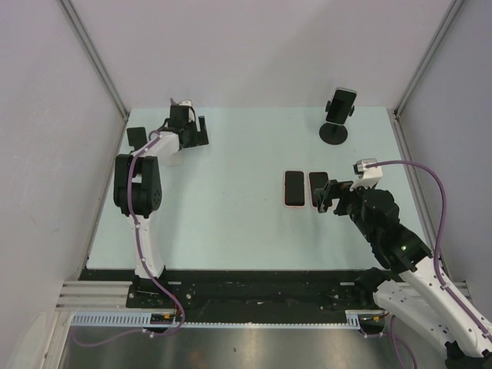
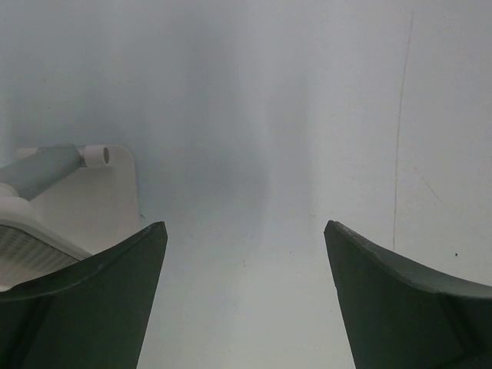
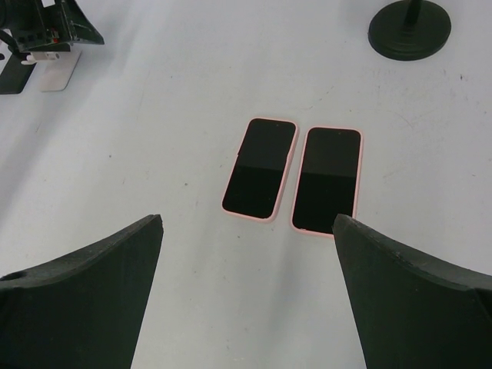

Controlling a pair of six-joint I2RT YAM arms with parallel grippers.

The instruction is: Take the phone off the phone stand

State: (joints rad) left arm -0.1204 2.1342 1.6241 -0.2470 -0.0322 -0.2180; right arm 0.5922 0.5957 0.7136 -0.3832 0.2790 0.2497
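Closest in, on the right half of the pale green table [image 1: 231, 231]: the right gripper [image 3: 247, 223], dark fingers spread wide, nothing held between them, poised at the near ends of two phones lying flat. Side by side and almost touching, screens up and dark, both in pink cases: the left pink-cased phone [image 3: 260, 167] and the right pink-cased phone [image 3: 327, 181], the latter with its near corner tucked behind one finger in the wrist view. Cannot tell whether touched or only overhung.

Further back, at the far right corner of the table: the phone stand [image 1: 334, 132], a round black base with a short post and a black clamp on top. Clamped in it, the phone [image 1: 341, 102], upright and tipped a little, dark face toward the top camera, a pale rim around the edge, the clamp's side grips hugging its lower half. Too small for any brand or lettering to be read, on phone or stand alike.

Across at the far left corner: the left gripper [image 2: 246, 231], likewise wide open and empty, facing a plain pale surface. At the left of its wrist view, just beside one finger, a white plate [image 2: 92, 196] with a grey rod [image 2: 46, 169] lying over it. Near that, in the top view, a small black piece [image 1: 137, 137], shape hard to make out.
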